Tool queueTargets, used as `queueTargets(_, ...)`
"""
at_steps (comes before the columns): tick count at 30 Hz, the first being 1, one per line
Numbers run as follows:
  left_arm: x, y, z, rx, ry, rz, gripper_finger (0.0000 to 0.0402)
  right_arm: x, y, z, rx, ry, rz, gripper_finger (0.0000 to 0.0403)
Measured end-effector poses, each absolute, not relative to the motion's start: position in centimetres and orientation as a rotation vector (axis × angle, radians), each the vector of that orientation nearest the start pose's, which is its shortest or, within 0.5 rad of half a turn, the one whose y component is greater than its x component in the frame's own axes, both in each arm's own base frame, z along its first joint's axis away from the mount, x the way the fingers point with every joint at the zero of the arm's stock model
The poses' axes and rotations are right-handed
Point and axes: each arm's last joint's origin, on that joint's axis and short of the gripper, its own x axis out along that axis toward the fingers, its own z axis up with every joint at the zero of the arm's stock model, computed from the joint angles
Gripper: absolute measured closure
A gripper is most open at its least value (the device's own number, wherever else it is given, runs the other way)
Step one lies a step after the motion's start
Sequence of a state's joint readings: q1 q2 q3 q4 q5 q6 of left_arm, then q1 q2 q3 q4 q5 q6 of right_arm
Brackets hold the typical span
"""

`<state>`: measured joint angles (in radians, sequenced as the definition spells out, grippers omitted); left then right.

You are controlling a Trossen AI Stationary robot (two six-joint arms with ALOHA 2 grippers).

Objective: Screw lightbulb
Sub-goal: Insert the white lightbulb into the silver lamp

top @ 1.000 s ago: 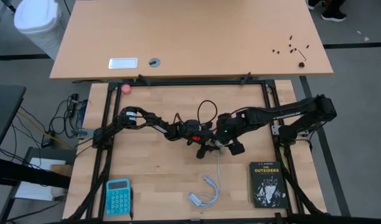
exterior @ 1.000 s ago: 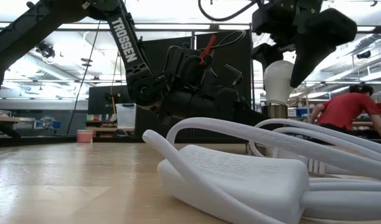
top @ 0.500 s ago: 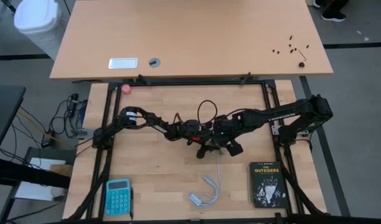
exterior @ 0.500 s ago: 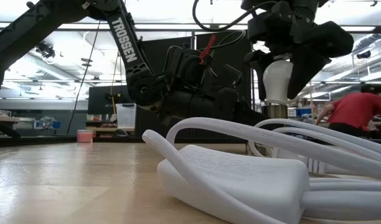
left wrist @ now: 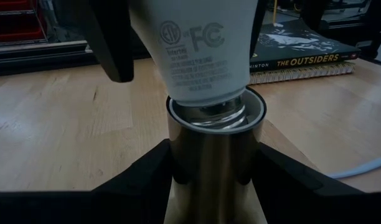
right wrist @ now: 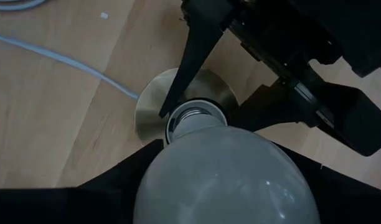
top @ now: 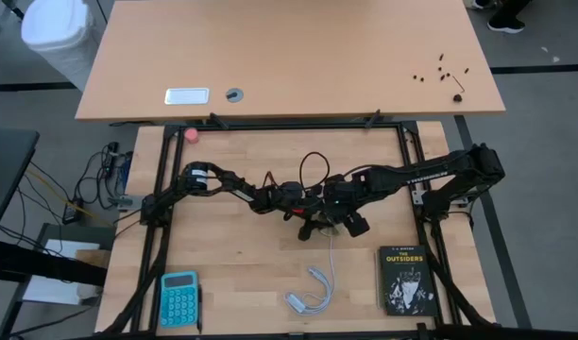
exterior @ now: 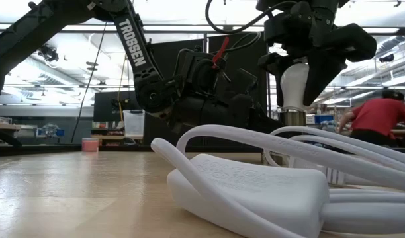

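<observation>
The small white frosted lightbulb (exterior: 294,82) stands in the round brass socket (left wrist: 213,158), which the left hand (left wrist: 213,186) clamps; the right hand (exterior: 302,69) pinches its smooth, light, breakable globe, the best place to turn it.

We count one lightbulb (exterior: 294,82), one brass socket (left wrist: 214,158), and one white cord (top: 329,264) coiled at the near edge with one adapter block (exterior: 249,188) on it. We see two arms and two grippers, left gripper (top: 313,225) and right gripper (top: 338,215). There is one book (top: 405,280), one blue calculator (top: 178,298), one pink cylinder (top: 190,134), and one person (exterior: 376,118) in red beyond the table
</observation>
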<state>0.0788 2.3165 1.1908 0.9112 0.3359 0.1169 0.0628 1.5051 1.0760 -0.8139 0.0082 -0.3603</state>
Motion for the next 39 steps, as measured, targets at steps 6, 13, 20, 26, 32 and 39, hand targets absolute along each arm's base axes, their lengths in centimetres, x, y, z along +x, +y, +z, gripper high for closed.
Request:
queueTargets(6,45.1,2.6,8.2,0.058,0.199,-0.266,0.0198,28.5,1.7,24.4,-0.344,1.209,0.235,0.0124)
queueTargets(13,45.1,2.6,8.2,0.052,0.201,-0.265,0.0198,28.6,1.7,24.3,-0.331,1.271,0.246,0.0141)
queueTargets(20,45.1,2.6,8.1,0.029,0.207,-0.253,0.0198,29.0,2.5,23.5,-0.341,1.297,0.249,0.0122)
queueTargets(26,45.1,2.6,8.1,0.008,0.216,-0.241,0.0198,29.5,2.9,22.6,-0.37,1.336,0.245,0.0137)
queueTargets(32,45.1,2.7,8.1,0.004,0.214,-0.233,0.0198,30.7,2.8,23.1,-0.372,1.354,0.248,0.013)
queueTargets(39,45.1,2.7,8.1,0.003,0.217,-0.233,0.0198,31.5,2.6,22.6,-0.373,1.398,0.273,0.0136)
